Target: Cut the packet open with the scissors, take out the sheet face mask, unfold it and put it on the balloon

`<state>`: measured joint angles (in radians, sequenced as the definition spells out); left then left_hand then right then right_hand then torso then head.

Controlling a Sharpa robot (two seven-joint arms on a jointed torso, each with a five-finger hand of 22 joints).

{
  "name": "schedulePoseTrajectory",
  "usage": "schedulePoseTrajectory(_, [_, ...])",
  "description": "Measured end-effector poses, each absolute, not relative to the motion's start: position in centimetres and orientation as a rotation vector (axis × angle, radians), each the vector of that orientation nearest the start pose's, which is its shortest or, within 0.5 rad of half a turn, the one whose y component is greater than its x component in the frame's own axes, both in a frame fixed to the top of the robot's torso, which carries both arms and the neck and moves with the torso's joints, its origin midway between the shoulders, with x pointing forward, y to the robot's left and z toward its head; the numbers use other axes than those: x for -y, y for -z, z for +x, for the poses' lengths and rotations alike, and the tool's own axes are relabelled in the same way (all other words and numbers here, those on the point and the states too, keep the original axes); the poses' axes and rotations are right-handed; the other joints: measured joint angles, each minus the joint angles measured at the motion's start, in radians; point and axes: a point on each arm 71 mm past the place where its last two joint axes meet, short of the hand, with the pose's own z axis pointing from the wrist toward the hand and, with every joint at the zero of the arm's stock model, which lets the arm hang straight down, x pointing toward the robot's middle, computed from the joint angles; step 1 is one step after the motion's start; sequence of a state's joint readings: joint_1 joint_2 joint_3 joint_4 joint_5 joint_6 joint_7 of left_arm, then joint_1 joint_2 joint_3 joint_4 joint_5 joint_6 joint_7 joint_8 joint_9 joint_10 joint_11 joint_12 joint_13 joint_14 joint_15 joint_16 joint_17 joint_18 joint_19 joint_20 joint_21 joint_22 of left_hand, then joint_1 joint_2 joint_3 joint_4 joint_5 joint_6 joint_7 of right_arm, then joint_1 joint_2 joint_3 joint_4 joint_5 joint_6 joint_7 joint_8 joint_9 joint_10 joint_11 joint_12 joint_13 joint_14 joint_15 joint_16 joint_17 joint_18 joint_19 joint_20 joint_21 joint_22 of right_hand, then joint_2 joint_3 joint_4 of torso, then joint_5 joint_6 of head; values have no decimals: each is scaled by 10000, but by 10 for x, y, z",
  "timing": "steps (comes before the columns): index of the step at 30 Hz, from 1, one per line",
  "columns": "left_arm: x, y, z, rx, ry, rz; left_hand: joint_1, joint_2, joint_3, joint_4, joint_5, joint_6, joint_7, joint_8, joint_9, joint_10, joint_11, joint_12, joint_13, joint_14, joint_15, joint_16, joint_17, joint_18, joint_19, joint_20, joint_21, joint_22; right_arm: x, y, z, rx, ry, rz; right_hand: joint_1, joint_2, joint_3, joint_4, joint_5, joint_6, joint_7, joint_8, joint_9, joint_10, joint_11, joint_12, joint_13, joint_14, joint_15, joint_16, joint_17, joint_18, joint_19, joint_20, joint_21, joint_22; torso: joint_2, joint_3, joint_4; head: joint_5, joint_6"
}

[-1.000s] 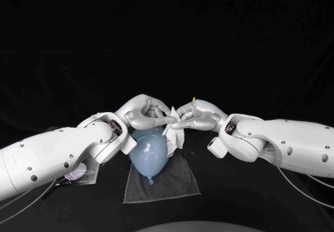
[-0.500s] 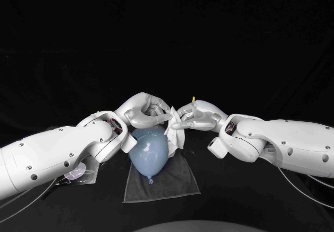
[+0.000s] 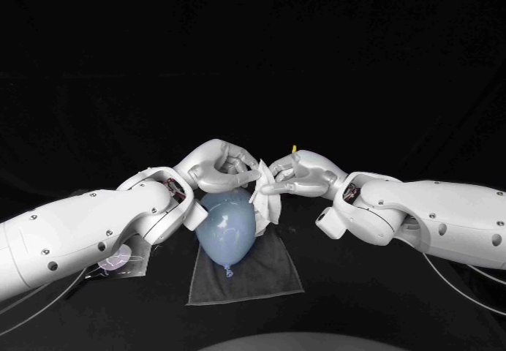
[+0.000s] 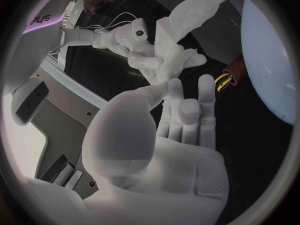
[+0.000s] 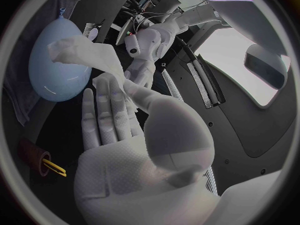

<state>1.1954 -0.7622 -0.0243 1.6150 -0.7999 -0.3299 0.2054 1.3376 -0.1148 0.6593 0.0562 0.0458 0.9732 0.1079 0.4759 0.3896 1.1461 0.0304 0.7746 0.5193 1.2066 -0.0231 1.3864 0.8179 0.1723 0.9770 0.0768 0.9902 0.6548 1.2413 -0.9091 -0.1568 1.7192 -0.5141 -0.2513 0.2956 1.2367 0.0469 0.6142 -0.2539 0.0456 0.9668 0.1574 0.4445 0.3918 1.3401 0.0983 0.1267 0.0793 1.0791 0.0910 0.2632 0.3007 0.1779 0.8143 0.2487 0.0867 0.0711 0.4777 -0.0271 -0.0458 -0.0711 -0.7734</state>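
Head view: left hand (image 3: 221, 168) and right hand (image 3: 300, 175) meet mid-table, both pinching the crumpled white sheet face mask (image 3: 270, 208) between them. Its lower edge hangs just beside the far end of the pale blue oval balloon (image 3: 227, 230). The balloon lies on a dark grey cloth (image 3: 253, 281), knot toward the robot. The black table (image 3: 401, 314) stretches wide right of the cloth and beyond the hands. A pale packet (image 3: 124, 265) lies partly under the left forearm.

Left wrist view: left thumb tip on the mask, other fingers curled — right hand grips the same bunch, balloon close alongside.

Right wrist view: right thumb and fingers pinch one mask edge — the left hand holds it further along.
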Motion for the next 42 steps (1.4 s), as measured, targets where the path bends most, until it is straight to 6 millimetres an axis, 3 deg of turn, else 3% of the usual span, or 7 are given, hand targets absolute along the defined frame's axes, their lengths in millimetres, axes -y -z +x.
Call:
schedulePoseTrajectory(5, [-131, 165, 461, -16440, 13558, -2474, -144, 13, 7, 1, 0, -3, -4, 0, 0, 89, -18, 38, 47, 165, -18, 106, 137, -1, 1, 1, 78, 46, 173, 185, 431, -17481, -14877, 4956, -28, -28, 13, -14, 0, -15, -15, 41, -1, 36, -35, 0, 6, 0, 0, 0, 17, -2, 0, 0, 0, -1, 0, -5, 0, 8, 0])
schedulePoseTrajectory(8, [-133, 165, 462, -16440, 13515, -2501, -340, -1, 768, -760, 0, -35, -5, 0, -3, 106, -34, 78, 81, 192, -3, 129, 258, -3, 1, 1, 125, 70, 173, 184, 431, -17425, -14874, 4961, -58, -58, 16, -16, 0, -8, -22, 44, -2, 37, -35, 0, 14, 0, 0, 0, 17, -5, -1, 0, 0, -1, 0, -4, 0, 14, 1])
schedulePoseTrajectory(20, [-141, 166, 467, -16255, 13200, -2783, -698, 14, 1327, -1315, -1, -1, -48, 0, -3, 392, -106, 153, 141, 592, -93, 363, 723, -24, 150, -145, 666, 535, 176, 184, 432, -17305, -14892, 4947, -63, -62, 16, -16, -18, 21, -52, 47, -20, 74, -40, 0, 21, 0, 0, 0, 29, -15, 19, -19, 0, -2, -2, 0, -4, 12, -4])
schedulePoseTrajectory(34, [-146, 166, 470, -15990, 13140, -3401, -1021, 20, 1577, -1372, -4, -46, -79, 0, -2, 423, -137, 150, 145, 597, -109, 301, 225, -40, 30, -139, 635, 380, 178, 184, 433, -17312, -14833, 4978, -61, -61, 13, -15, -45, 20, -52, 20, -5, 70, -33, 0, 20, -1, 0, 0, 38, -84, 35, -36, 0, -2, 4, 0, 0, 37, -2])
schedulePoseTrajectory(37, [-147, 167, 471, -16002, 13195, -3594, -1232, 179, 1408, -1149, -4, -611, 107, 347, 78, -217, 90, -245, 40, -432, 59, -292, -1250, -39, -385, 21, 250, 150, 178, 184, 433, -17326, -14831, 4981, -61, -61, 12, -14, -8, 19, -51, 15, -3, 71, -32, 0, 20, -1, 0, 0, 38, -86, 35, -35, 0, -3, 2, 0, 0, 39, -1])
schedulePoseTrajectory(38, [-147, 167, 471, -16021, 13217, -3654, -1303, 171, 1339, -1049, 7, -785, 198, 344, 532, -522, 186, -454, -49, -605, 130, -369, -1363, -41, -470, 78, 141, 90, 178, 184, 433, -17328, -14831, 4981, -61, -60, 12, -14, -7, 19, -51, 17, -3, 71, -31, 0, 19, 0, 0, 0, 38, -86, 35, -35, 0, -2, 1, 0, 0, 40, -1])
schedulePoseTrajectory(42, [-148, 168, 472, -16189, 13312, -3849, -2223, -418, 286, -404, 76, -1707, 704, -309, 641, -2034, 776, -1652, -684, -2092, 683, -1097, -2915, -46, -1006, 503, -615, -334, 178, 185, 433, -17330, -14832, 4989, -60, -60, 11, -14, -2, 15, -48, 51, -3, 85, -17, 0, 19, -1, 0, 0, 38, -89, 35, -35, 0, -3, -1, 0, 5, 40, 8])
